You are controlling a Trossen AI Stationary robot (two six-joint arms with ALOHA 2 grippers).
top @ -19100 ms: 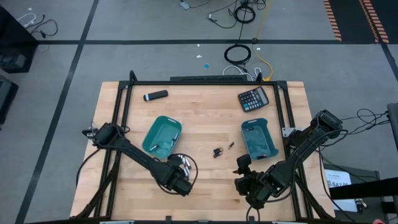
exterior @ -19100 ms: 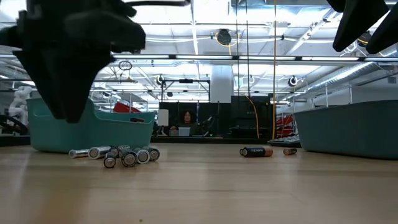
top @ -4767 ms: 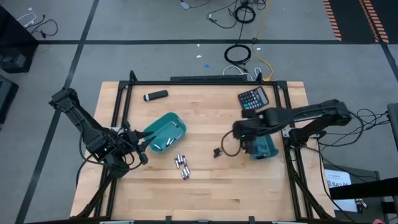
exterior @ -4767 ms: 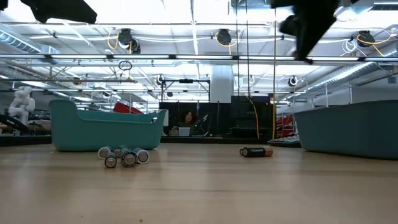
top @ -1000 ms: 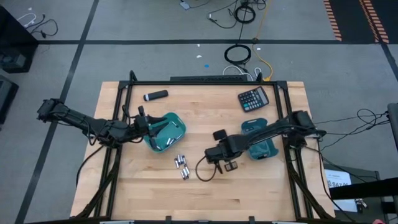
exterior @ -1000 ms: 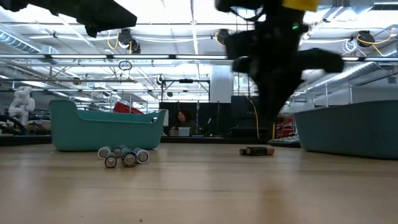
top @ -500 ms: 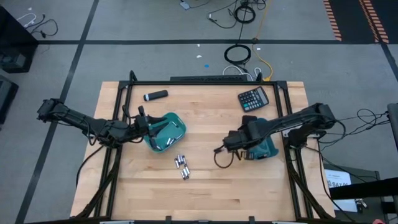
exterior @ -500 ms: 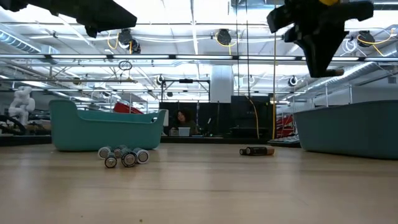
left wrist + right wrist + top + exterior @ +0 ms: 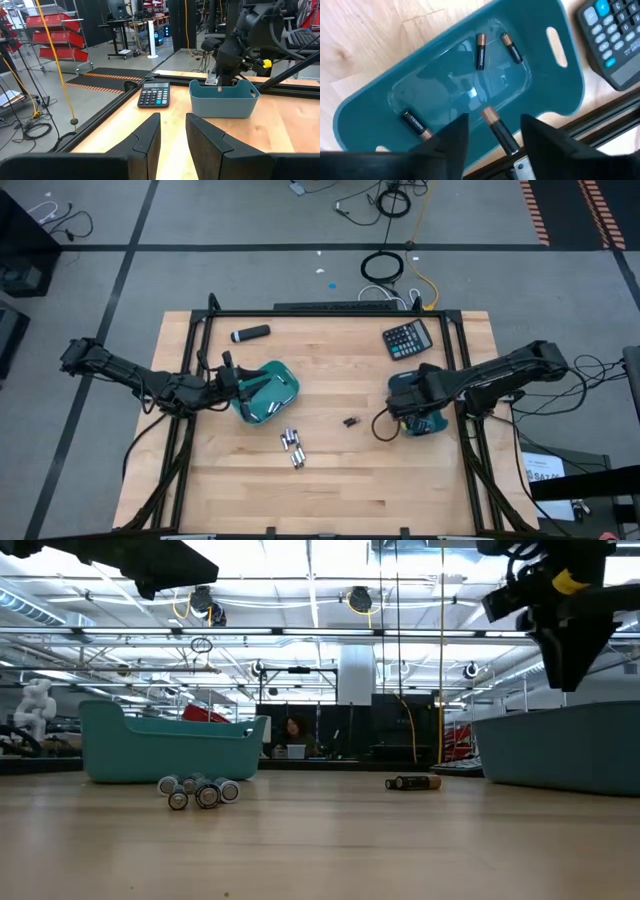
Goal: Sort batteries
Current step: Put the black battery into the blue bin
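Right wrist view: right gripper point(image 9: 490, 134) spread wide above teal bin point(image 9: 570, 107), dark battery point(image 9: 498, 129) dropping between fingers; left gripper point(image 9: 172, 131) part-open, empty.

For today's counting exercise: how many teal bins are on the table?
2. One teal bin sits left of centre by the left tool; the other is at the right edge, partly hidden under the right tool.

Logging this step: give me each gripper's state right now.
Left gripper: part-open, holding nothing, above the left bin.
Right gripper: open over the right bin, a dark battery between its fingers.
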